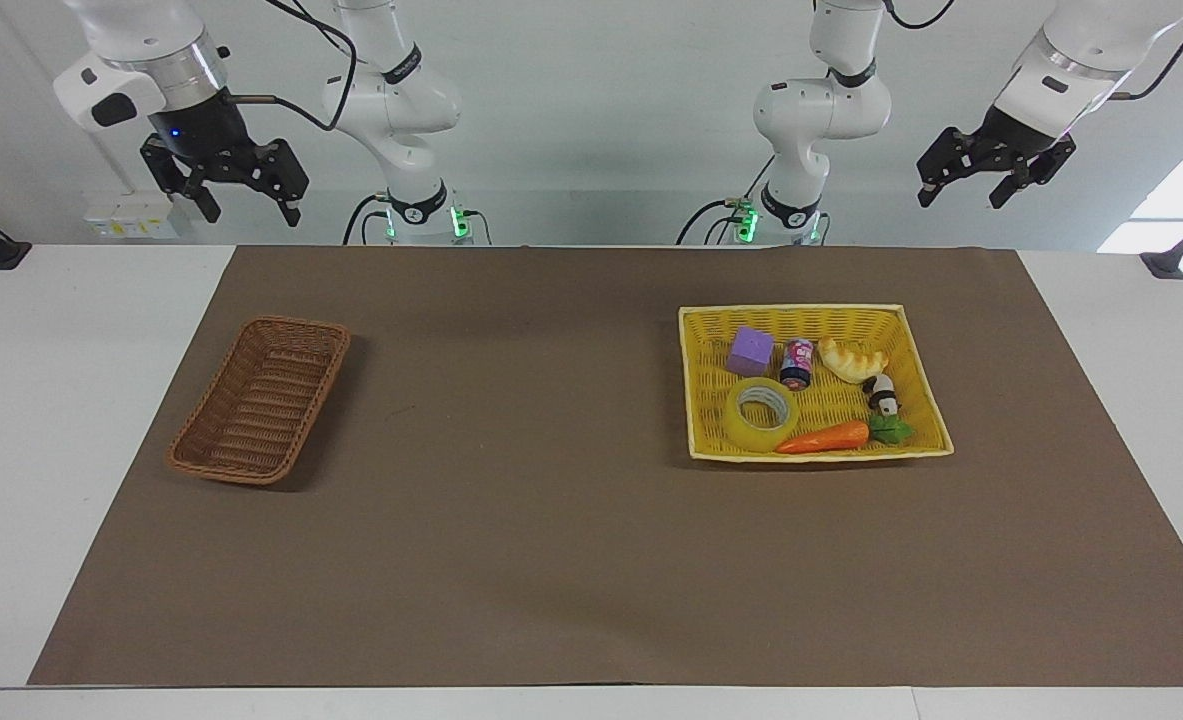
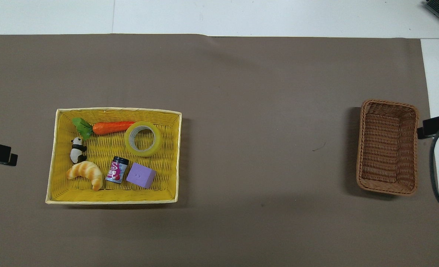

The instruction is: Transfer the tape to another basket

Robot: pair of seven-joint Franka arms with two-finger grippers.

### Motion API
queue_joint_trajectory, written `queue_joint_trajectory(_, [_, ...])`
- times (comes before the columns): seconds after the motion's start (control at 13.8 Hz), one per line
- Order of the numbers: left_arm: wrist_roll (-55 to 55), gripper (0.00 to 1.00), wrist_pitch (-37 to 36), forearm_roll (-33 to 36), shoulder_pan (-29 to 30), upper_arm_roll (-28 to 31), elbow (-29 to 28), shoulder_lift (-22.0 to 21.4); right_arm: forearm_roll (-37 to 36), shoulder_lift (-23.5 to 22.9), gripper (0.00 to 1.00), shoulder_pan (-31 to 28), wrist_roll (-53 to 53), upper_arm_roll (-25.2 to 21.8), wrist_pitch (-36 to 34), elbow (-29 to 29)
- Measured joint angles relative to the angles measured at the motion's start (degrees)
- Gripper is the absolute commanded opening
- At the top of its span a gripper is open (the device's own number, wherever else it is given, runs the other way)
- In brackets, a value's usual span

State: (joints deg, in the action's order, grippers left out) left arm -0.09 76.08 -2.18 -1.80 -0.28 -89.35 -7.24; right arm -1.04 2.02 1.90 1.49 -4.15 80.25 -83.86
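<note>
A brown mat (image 1: 571, 520) covers the white desk (image 1: 71, 400). On it, toward the left arm's end, the tape (image 1: 761, 412) lies flat in the yellow basket (image 1: 696, 385), touching the tip of a toy carrot (image 1: 823, 437), with a purple block (image 1: 752, 351), a small jar (image 1: 797, 363), a croissant (image 1: 852, 360) and a panda figure (image 1: 883, 393) around it. The dark brown wicker basket (image 1: 261, 398) sits well apart, toward the right arm's end. The left tool (image 1: 991, 185) waits raised above its own end of the desk, jaws wide and holding nothing, well away from the tape. The right tool (image 1: 248, 205) hangs likewise, wide and holding nothing.
</note>
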Motion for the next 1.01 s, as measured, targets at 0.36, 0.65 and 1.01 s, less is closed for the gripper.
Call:
queue_joint_trajectory(0.36, [0.00,1.00,2.49,0.00,0.00,-0.04,-0.01,-0.12,0.00,0.00,1.00,0.00,0.00,0.00,0.00,0.00])
queue_joint_trajectory(0.65, [0.00,1.00,2.72,0.00,0.02,-0.01,-0.01,-0.13,0.00,0.00,1.00,0.00,0.00,0.00,0.00,0.00])
queue_joint_trajectory(1.01, [0.00,1.00,2.94,0.00,0.16,0.11,-0.01,-0.13,0.00,0.00,1.00,0.00,0.00,0.00,0.00,0.00])
